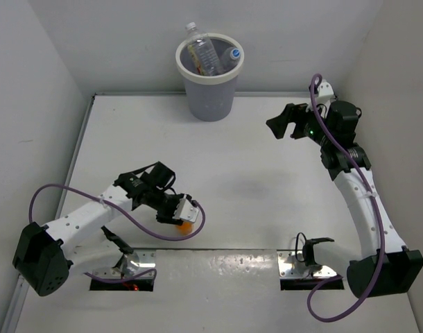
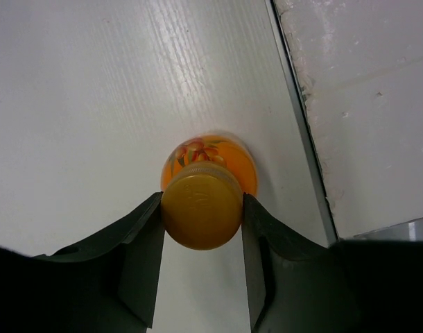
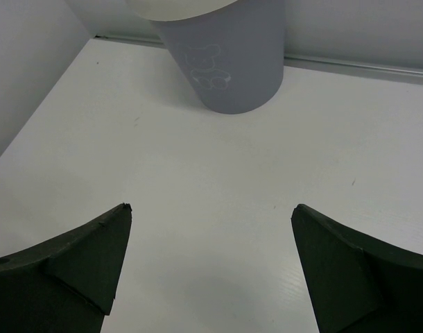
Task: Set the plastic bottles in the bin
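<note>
The squat orange bottle (image 2: pixel 210 161) stands near the table's near edge, seen from above in the left wrist view. My left gripper (image 2: pixel 201 211) is shut on its orange cap, one finger touching each side. In the top view the left gripper (image 1: pixel 184 211) shows the orange bottle (image 1: pixel 186 224) at its tip. The grey-lavender bin (image 1: pixel 210 94) with a white rim stands at the far middle. It holds clear bottles (image 1: pixel 203 55), one with a blue cap (image 1: pixel 234 53). My right gripper (image 1: pixel 281 125) is open and empty, above the table right of the bin (image 3: pixel 232 62).
White walls close in the table on the left, back and right. A grey strip (image 2: pixel 301 132) marks the table's edge right of the orange bottle. Metal plates (image 1: pixel 312 267) and cables lie at the near edge by the arm bases.
</note>
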`<state>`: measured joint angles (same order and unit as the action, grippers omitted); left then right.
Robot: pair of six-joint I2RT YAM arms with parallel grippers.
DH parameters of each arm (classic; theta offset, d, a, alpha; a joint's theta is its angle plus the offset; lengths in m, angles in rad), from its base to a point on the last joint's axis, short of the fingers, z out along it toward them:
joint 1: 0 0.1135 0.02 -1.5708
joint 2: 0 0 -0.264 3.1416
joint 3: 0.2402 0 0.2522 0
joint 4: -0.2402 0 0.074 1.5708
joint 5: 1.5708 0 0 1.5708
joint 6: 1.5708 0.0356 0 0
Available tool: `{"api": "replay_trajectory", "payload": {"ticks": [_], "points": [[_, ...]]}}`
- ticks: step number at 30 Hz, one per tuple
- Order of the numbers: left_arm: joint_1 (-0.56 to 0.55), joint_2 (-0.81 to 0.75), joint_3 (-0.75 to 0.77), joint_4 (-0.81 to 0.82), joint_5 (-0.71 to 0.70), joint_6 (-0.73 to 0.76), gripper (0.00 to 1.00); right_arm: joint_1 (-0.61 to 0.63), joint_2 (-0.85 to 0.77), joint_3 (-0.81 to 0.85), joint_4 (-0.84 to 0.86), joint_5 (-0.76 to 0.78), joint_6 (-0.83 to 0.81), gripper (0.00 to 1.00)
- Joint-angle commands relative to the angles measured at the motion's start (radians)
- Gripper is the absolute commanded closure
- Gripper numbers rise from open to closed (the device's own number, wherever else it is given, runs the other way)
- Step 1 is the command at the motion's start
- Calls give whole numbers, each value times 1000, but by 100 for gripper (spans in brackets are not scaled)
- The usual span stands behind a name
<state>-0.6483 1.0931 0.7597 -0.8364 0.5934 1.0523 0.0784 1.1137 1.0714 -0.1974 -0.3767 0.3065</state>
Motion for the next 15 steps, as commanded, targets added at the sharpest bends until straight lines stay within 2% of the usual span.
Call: {"api": "replay_trajectory", "payload": {"ticks": [1, 5, 8, 9, 11, 12, 15], "points": [[-13, -13, 13, 13, 8, 18, 58, -3, 9, 19, 12, -19, -10, 5], [-1, -27, 110, 43, 36, -82, 71, -5, 8, 7, 9, -18, -9, 7], [67, 39, 318, 117, 37, -306, 82, -6, 5, -11, 3, -19, -9, 9], [102, 75, 461, 169, 16, -457, 86, -6, 2, -17, 3, -19, -10, 9], [140, 226, 640, 192, -108, -627, 95, -8, 2, -40, 3, -19, -7, 9], [203, 282, 832, 192, -118, -732, 97, -8, 1, -42, 4, -16, -9, 9], [289, 488, 1103, 192, -118, -909, 100, -15, 1, -51, 6, -19, -4, 9]]}}
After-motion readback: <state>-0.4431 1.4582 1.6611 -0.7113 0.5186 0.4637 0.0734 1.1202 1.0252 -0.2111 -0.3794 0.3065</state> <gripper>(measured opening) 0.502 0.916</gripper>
